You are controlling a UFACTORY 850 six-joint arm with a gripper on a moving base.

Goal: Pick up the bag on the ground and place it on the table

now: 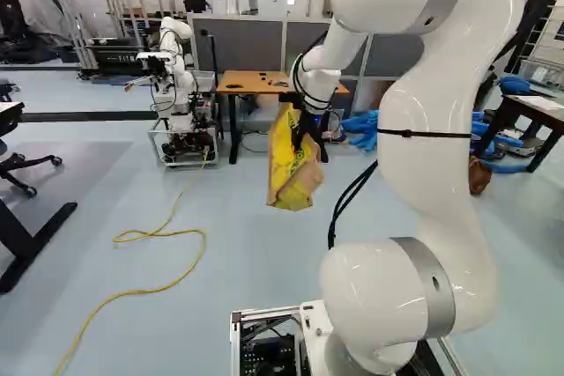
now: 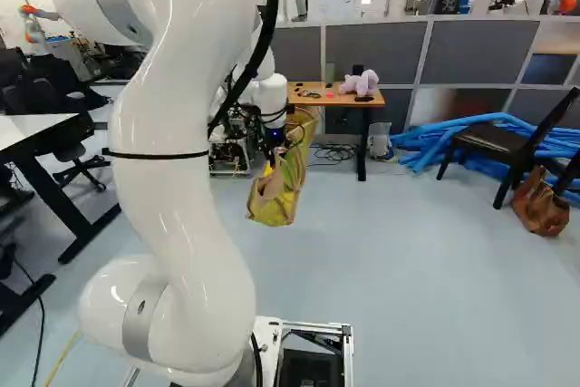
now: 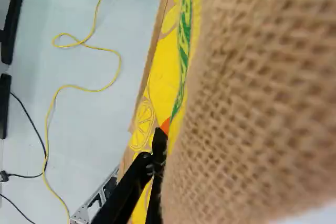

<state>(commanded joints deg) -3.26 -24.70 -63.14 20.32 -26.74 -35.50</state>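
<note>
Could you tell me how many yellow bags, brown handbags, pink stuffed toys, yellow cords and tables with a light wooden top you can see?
Yellow bag: 1
Brown handbag: 1
Pink stuffed toy: 1
Yellow cord: 1
Table with a light wooden top: 1
Total: 5

Coarse woven burlap bag (image 3: pixel 262 98).

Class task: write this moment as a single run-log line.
bag: hanging above floor | fingers: shut on bag | wooden table: farther ahead | placing: not yet done
</note>
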